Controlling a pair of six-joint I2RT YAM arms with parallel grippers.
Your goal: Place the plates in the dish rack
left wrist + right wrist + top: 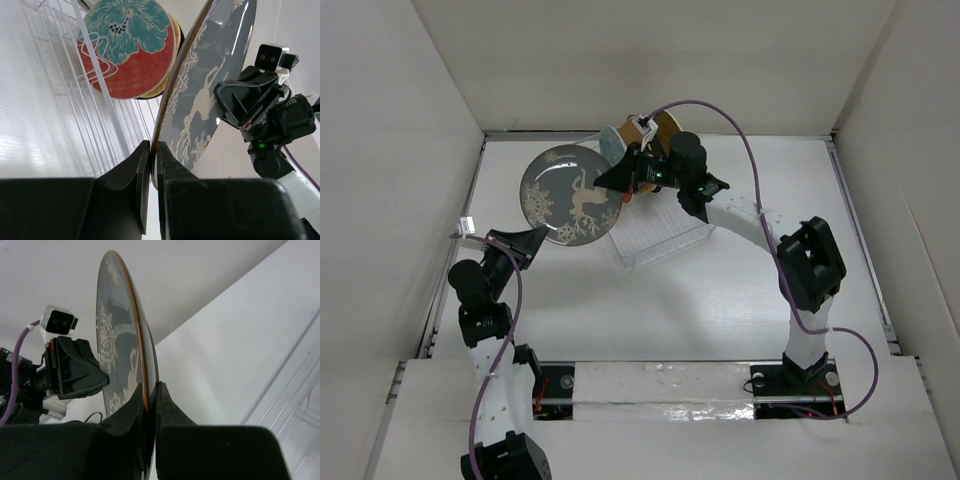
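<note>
Over on the left of the top view, the left gripper point(152, 159) is clamping the lower-left rim of the grey plate point(570, 195), its jaws pressed tight with only the plate's edge between them. The plate is hanging in mid-air at upper centre-left, clear of the table, with its pale deer pattern facing the camera. Moving right, the right gripper point(149, 397) is pinching the opposite rim just as tightly, so both arms are sharing this one plate. That looks like a handover in progress, just beside the dish rack point(665, 240), which is sitting right of centre.

The next move probably calls for one arm to let go. My guess is the left, since the right is closer to the rack. The plate would then be tipped upright and lowered between free tines.

In the left wrist view, upper left, a red-and-teal plate point(127, 55) is already standing in the rack, with a tan plate point(667, 124) tucked behind it.

The right arm is covering the back of the rack from above, so I cannot count the loaded plates. The clear tines are hard to trace, and the free slot is not showing up either.
</note>
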